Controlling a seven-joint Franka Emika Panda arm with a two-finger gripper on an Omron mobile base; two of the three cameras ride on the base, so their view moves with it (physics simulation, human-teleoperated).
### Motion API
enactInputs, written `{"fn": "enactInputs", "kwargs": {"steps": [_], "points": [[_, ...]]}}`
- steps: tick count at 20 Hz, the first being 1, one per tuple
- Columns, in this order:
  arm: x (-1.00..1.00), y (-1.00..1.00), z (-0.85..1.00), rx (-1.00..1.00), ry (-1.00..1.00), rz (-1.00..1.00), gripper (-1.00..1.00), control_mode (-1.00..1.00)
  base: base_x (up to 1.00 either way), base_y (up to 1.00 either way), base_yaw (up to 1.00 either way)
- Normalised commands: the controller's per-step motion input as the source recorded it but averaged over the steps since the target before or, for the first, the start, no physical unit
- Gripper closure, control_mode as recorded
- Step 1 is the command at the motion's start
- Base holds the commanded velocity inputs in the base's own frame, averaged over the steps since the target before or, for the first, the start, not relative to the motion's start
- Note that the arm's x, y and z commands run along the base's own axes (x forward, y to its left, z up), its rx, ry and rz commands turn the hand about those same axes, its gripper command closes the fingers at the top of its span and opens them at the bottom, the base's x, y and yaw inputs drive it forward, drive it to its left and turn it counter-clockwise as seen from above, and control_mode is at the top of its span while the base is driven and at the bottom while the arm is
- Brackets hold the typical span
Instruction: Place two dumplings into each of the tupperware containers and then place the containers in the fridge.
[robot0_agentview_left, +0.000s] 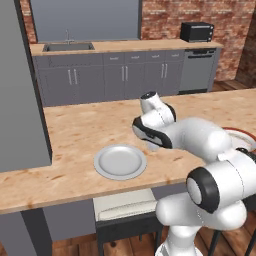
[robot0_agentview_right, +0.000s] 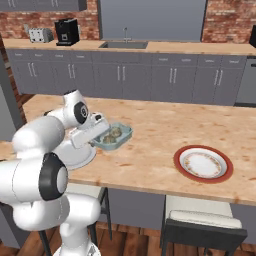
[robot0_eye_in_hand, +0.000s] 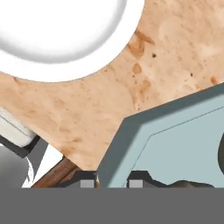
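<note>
Our jaws pinch the light blue tub's (robot0_eye_in_hand: 175, 131) rim; two dumplings (robot0_agentview_right: 113, 133) inside, grey plate (robot0_eye_in_hand: 61, 35) just beyond.

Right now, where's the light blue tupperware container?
In the right base view the light blue container sits at the gripper, just right of the grey plate, left of the red-rimmed plate on the wooden counter.

Grey plate (robot0_agentview_left: 120, 161) and red-rimmed plate (robot0_agentview_right: 203, 164) lie on wooden counter (robot0_agentview_right: 165, 130)
</note>
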Motion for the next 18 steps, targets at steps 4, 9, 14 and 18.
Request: {"fn": "enactInputs", "kwargs": {"steps": [4,9,14,18], "points": [[-0.22,-0.33,0.23,0.0,0.0,0.73,1.0,-1.0,0.0,0.0,0.0],[-0.55,-0.45,0.49,0.08,0.0,0.51,1.0,-1.0,0.0,0.0,0.0],[-0.41,-0.04,0.8,0.08,0.04,0.15,1.0,-1.0,0.0,0.0,0.0],[-0.45,0.3,0.49,0.01,0.01,0.08,1.0,-1.0,0.0,0.0,0.0]]}}
